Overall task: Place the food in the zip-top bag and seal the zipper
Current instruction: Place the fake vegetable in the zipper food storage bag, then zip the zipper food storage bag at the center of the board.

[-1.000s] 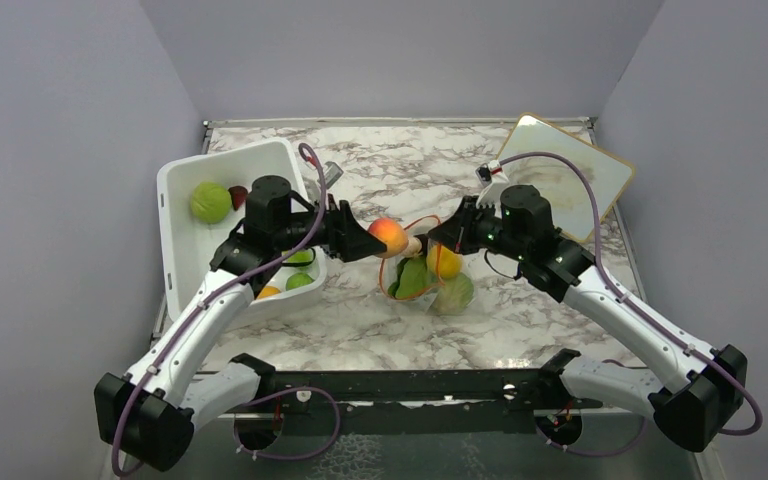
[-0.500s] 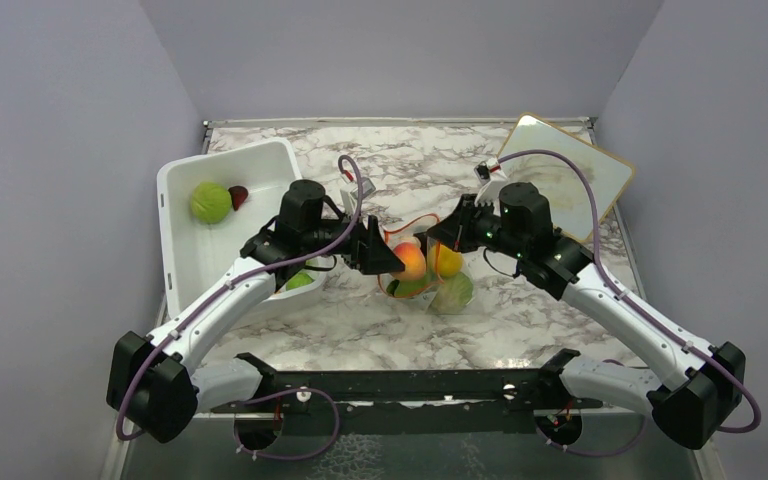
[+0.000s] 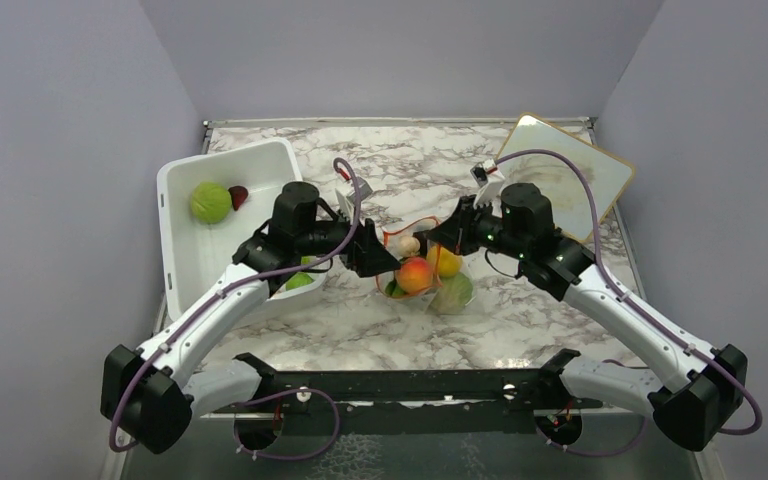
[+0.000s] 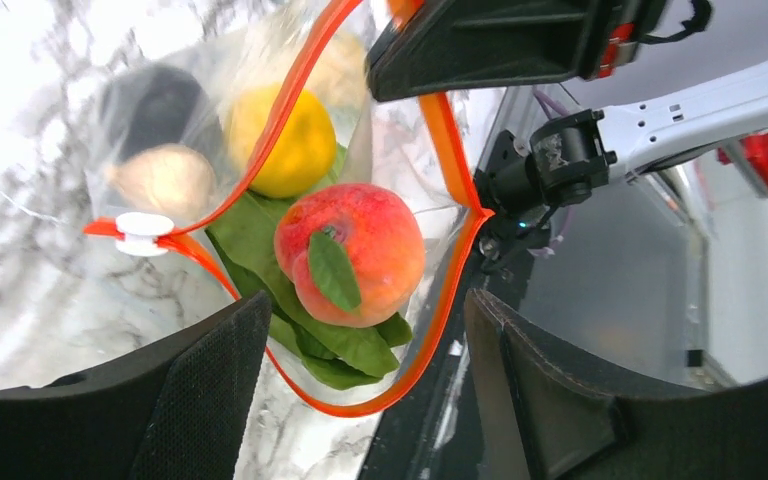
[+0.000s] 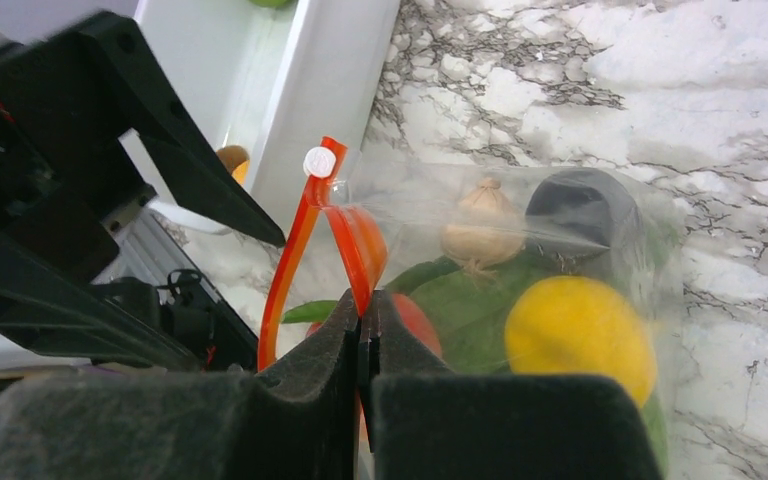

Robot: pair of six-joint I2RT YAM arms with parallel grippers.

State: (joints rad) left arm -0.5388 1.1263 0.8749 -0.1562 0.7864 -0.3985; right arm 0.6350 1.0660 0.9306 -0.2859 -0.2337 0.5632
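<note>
Now, your left claw (image 4: 362, 300) gapes over the peach (image 4: 350, 255), loose in the open mouth of the bag (image 3: 457, 293), which is held up between the arms; your right claw (image 5: 365, 318) is pinched tight on the zipper (image 5: 290, 262). Likely the film is limp, light and slippery; take the stiffer zipper by its slider (image 4: 143, 228), not the film.

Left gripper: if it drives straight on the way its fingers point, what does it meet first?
Probably the peach: it lies dead ahead of the open left gripper, inside the zipper loop of the zip-top bag. Depth unclear.
</note>
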